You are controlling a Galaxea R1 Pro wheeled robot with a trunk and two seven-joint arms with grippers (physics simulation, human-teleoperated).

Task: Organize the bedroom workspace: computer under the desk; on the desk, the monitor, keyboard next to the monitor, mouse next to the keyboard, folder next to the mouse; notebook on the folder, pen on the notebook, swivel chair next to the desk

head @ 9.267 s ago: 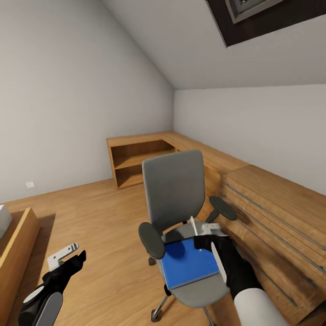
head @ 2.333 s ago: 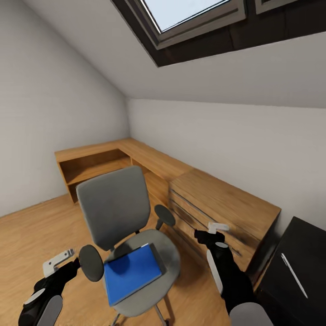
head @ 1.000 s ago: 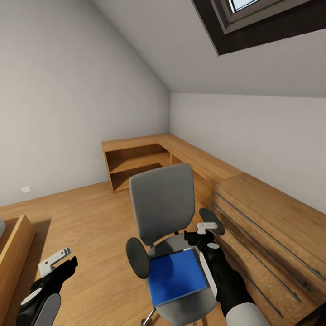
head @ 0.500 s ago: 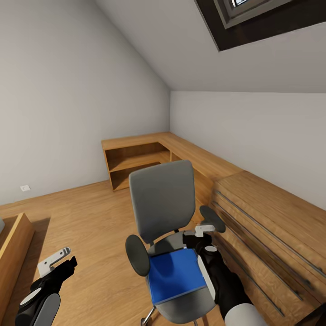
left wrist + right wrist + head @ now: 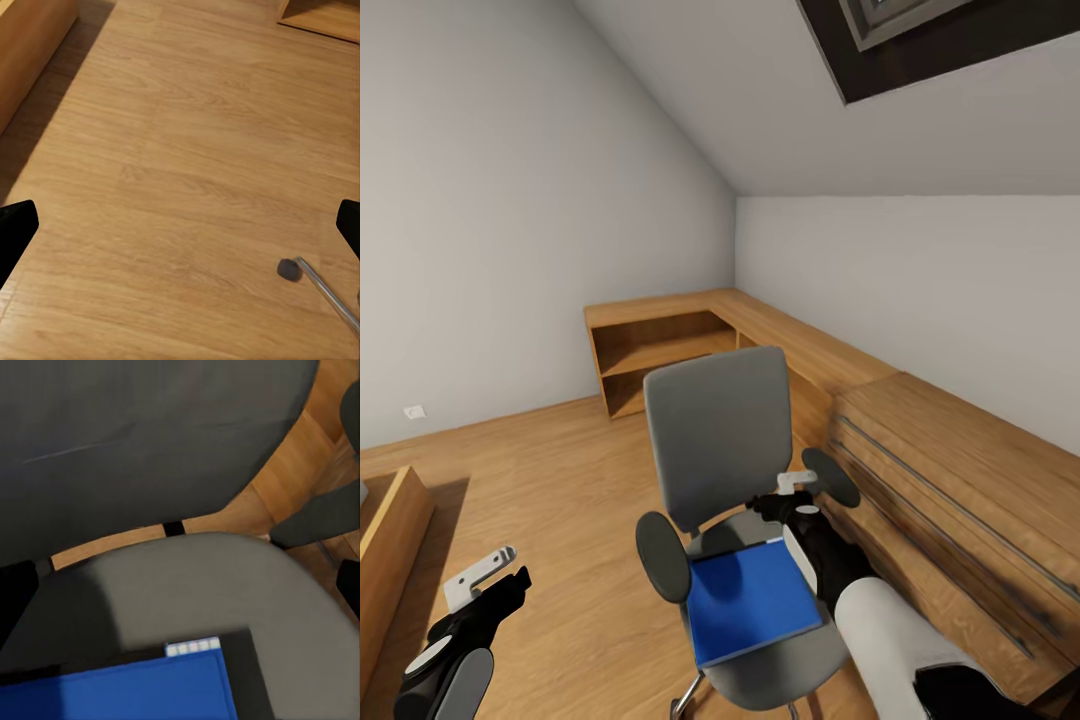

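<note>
The grey swivel chair (image 5: 718,430) stands in the middle of the head view, its backrest facing me. A bright blue folder (image 5: 750,598) lies flat on its seat (image 5: 800,668). My right gripper (image 5: 773,497) hovers open over the rear of the seat, just past the folder's far edge, between the backrest and the black armrest (image 5: 830,477). The right wrist view looks down between its spread fingers, the right gripper (image 5: 180,589) above the seat (image 5: 187,585), with the folder (image 5: 127,690) at one edge. My left gripper (image 5: 498,582) hangs open and empty over the floor, left of the chair.
A low wooden drawer cabinet (image 5: 960,480) runs along the right wall, close to the chair. Wooden corner shelving (image 5: 660,345) stands behind it. Another wooden unit (image 5: 385,530) is at the far left. The left wrist view shows bare floor and a chair caster (image 5: 288,269).
The pen held by my right gripper 9 s ago has left it. The camera swung right and back. In the last second the right gripper reached further over the seat towards the backrest.
</note>
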